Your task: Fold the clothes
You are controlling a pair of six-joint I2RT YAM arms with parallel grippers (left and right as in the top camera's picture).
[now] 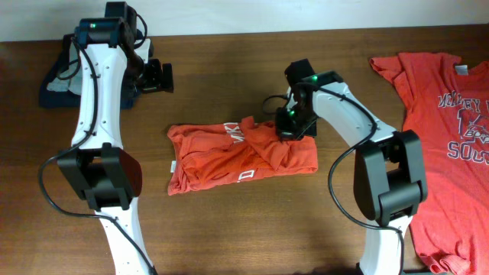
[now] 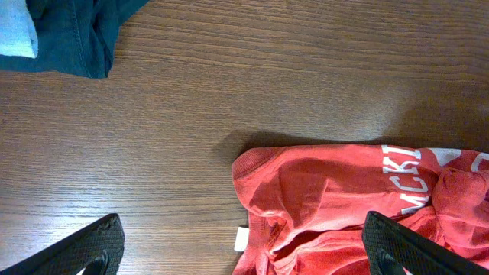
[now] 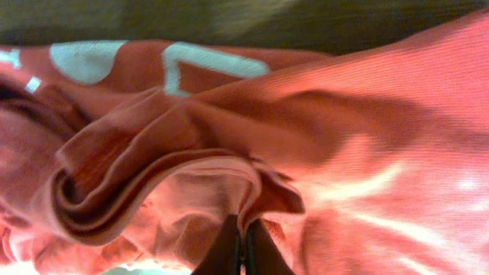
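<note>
1. A brown wooden worktop (image 1: pixel 229 69) fills the overhead view, with a white robot arm at each side.
2. An orange-red folded T-shirt (image 1: pixel 221 153) lies in the centre of the frame as a rough, rumpled rectangle. Parts of its white lettering show.
3. The right gripper (image 1: pixel 284 131) sits at the upper right corner of this shirt. In the right wrist view its jaws are closed on a raised fold of the cloth.
4. The left gripper (image 1: pixel 160 76) is in the upper left of the frame, above bare wood, with its jaws wide open and nothing in them.
5. A second T-shirt (image 1: pixel 443 130) of the same colour lies spread flat at the right edge, print upward.
6. A dark blue garment (image 1: pixel 57 84) lies bunched in the upper left corner.
</note>
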